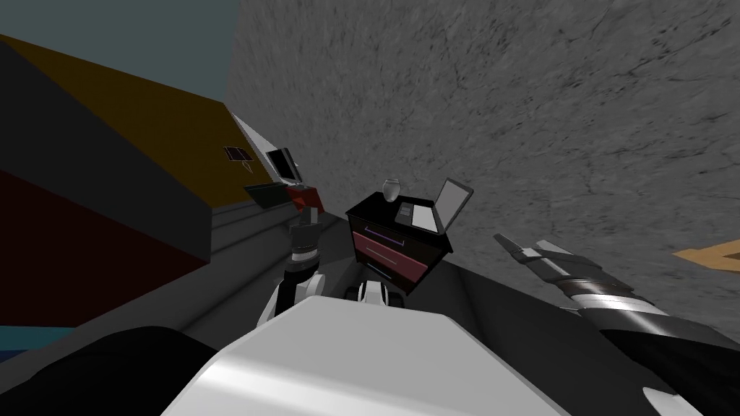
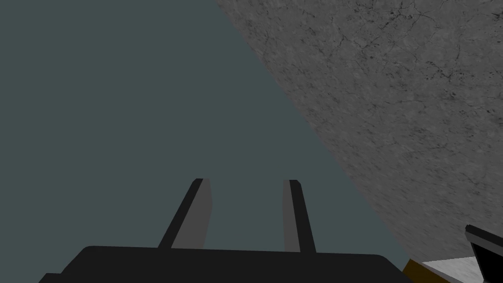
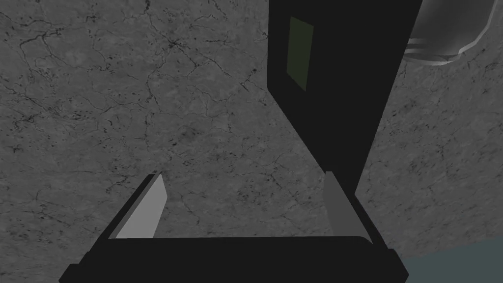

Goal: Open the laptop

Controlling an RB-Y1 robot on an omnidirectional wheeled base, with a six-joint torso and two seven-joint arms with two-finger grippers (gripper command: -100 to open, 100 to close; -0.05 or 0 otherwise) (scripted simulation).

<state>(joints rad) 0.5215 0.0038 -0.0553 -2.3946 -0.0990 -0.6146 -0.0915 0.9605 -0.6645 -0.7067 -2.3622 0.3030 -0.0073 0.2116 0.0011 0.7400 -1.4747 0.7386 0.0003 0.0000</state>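
Note:
The laptop (image 1: pixel 439 208) sits on a black nightstand (image 1: pixel 376 217) with one reddish drawer. Its lid stands raised, the pale screen side facing over the keyboard. My right gripper (image 1: pixel 524 247) hovers to the right of the nightstand, apart from the laptop. In the right wrist view its fingers (image 3: pixel 147 209) stand wide open (image 3: pixel 243 174) with nothing between them, and the lid's dark back (image 3: pixel 339 98) rises just beyond one fingertip. My left gripper (image 1: pixel 311 214) is raised left of the nightstand, open (image 2: pixel 248 181) and empty.
A grey vase (image 1: pixel 391 189) stands on the nightstand behind the laptop, also visible past the lid (image 3: pixel 447 34). A second screen-like object (image 1: pixel 283 163) rests on a red piece (image 1: pixel 307 195) further left. A grey stone-patterned wall (image 1: pixel 542 108) lies behind.

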